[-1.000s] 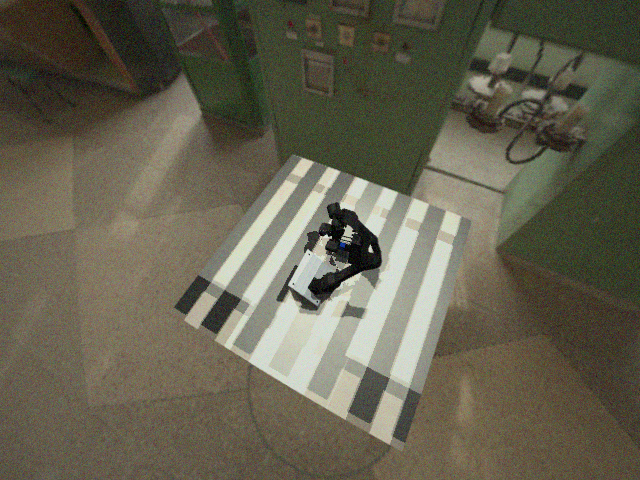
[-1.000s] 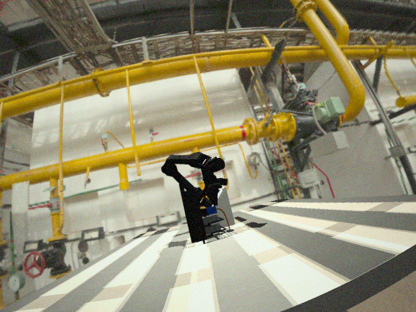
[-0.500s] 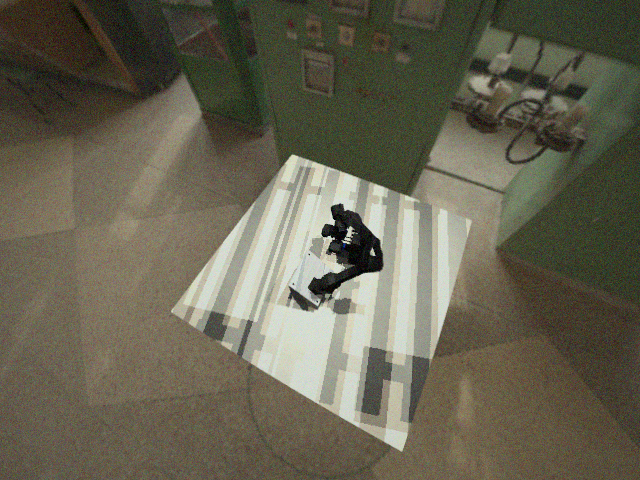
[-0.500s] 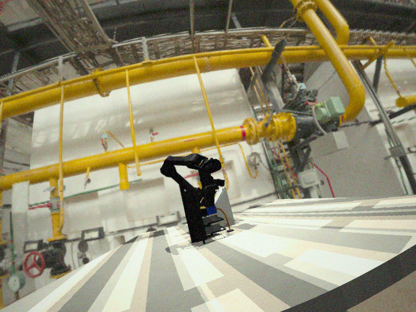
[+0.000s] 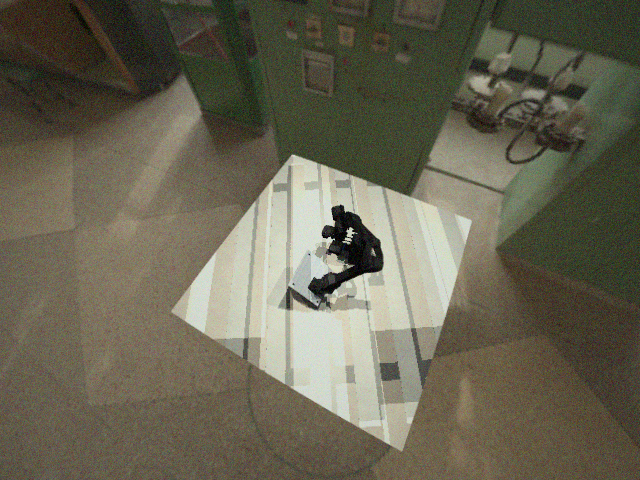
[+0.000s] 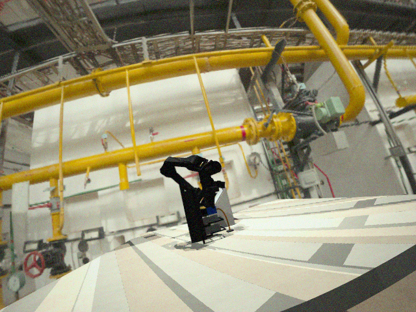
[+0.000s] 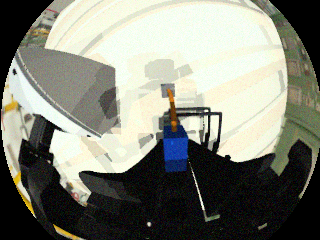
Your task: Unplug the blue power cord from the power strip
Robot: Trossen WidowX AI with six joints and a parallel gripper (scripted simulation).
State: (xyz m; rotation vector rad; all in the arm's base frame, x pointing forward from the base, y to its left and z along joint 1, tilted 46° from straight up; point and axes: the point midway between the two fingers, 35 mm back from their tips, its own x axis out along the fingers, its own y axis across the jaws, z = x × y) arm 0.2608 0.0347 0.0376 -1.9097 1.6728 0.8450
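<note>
The blue plug (image 7: 175,149) (image 6: 210,210) stands between my fingertips. My gripper (image 7: 175,143) is shut on it, with a finger close against each side; a thin light gap shows beside the right finger, farther down. An orange cord (image 7: 173,107) (image 6: 229,218) runs from the plug to a small grey base (image 7: 167,87). In the exterior view the dark grey power strip (image 6: 212,229) appears low beneath the plug. My fingers and the plug cover much of the strip in the wrist view. Whether the plug is seated in it cannot be told.
A tilted panel with a grey face (image 7: 75,85) (image 6: 226,209) and a pale side (image 5: 308,271) stands close to the strip and arm. A thin black wire frame (image 7: 219,132) is just right of the plug in the wrist view. The striped table (image 5: 315,335) lies below.
</note>
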